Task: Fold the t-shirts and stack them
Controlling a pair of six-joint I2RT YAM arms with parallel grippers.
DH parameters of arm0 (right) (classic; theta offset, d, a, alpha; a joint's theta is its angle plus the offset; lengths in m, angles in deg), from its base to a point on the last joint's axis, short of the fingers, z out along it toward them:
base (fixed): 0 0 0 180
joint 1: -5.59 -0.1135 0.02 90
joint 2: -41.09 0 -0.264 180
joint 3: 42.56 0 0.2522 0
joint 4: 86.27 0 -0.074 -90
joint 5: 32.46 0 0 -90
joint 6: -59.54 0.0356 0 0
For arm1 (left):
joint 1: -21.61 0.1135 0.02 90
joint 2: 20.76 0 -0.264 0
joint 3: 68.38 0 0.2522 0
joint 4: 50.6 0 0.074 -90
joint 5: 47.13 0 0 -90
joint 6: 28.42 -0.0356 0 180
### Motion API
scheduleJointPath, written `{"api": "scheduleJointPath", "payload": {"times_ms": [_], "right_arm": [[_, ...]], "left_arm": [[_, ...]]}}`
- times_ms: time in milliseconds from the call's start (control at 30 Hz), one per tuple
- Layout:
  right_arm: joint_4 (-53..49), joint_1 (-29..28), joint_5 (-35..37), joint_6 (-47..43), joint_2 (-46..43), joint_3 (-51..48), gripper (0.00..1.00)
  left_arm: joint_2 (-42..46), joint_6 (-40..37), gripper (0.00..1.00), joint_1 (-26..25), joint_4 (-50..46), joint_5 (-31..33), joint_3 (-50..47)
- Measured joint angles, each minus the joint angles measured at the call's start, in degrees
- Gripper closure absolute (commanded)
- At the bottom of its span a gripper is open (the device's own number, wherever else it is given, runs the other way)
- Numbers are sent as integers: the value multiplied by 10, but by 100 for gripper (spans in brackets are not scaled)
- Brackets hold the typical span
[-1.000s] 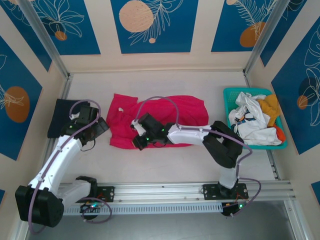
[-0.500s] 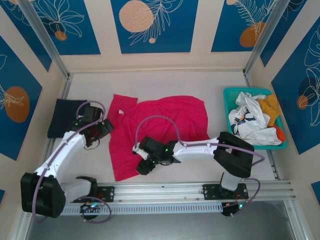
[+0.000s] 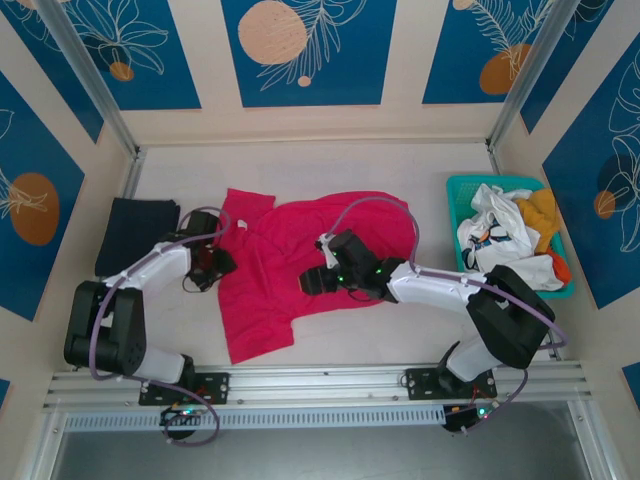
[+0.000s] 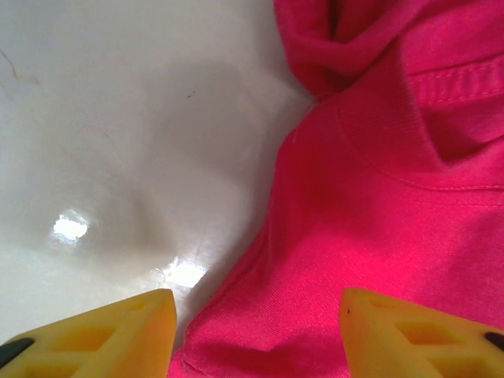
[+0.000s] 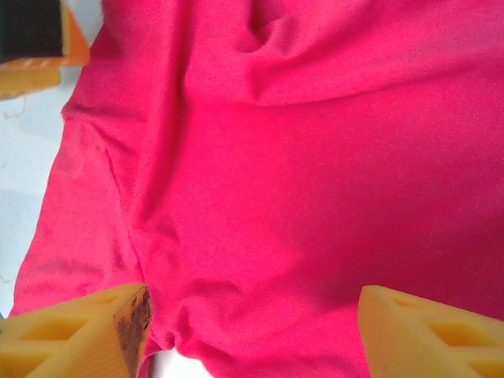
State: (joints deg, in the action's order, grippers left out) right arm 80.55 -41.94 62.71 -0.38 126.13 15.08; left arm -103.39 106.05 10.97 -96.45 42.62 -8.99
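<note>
Tabletop, pale and glossy, carries everything, and the biggest thing on it is the magenta-pink t-shirt, which lies opened out but rumpled across the middle, one long flap reaching toward the near edge on its left side and a sleeve sticking out at the far left. Next in size, the teal mesh basket sits against the right wall, well apart from the pink cloth, and holds a loose heap: a white t-shirt on top and a yellow-orange t-shirt bunched along the basket's right side. A dark navy t-shirt lies folded into a flat rectangle at the left edge of the table, just beside the left arm. The right gripper hangs low over the middle of the pink shirt; in the right wrist view its yellow fingers stand spread with creased pink cloth between and under them, nothing pinched. The left gripper is at the pink shirt's left border; in the left wrist view its fingertips are apart, one over bare table and the other over cloth, the hem running between them.
</note>
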Motion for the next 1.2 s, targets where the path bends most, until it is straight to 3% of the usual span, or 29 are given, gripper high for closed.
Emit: {"api": "scheduleJointPath", "payload": {"times_ms": [133,267,400,533,733,1200], "right_arm": [[0,21,0,13,-16,-7,30],[0,33,4,20,-25,-10,31],[-2,34,5,28,-26,-17,31],[-1,34,7,32,-28,-23,31],[-2,34,9,35,-28,-28,31],[-2,34,9,38,-30,-28,31]], "left_arm": [[-20,2,56,0,0,-5,0],[-31,5,56,-3,0,-10,0],[-29,19,42,-8,-8,-6,0],[8,37,40,-13,-32,12,-6],[74,65,50,-24,-44,13,-32],[25,97,61,-42,-23,-2,-69]]}}
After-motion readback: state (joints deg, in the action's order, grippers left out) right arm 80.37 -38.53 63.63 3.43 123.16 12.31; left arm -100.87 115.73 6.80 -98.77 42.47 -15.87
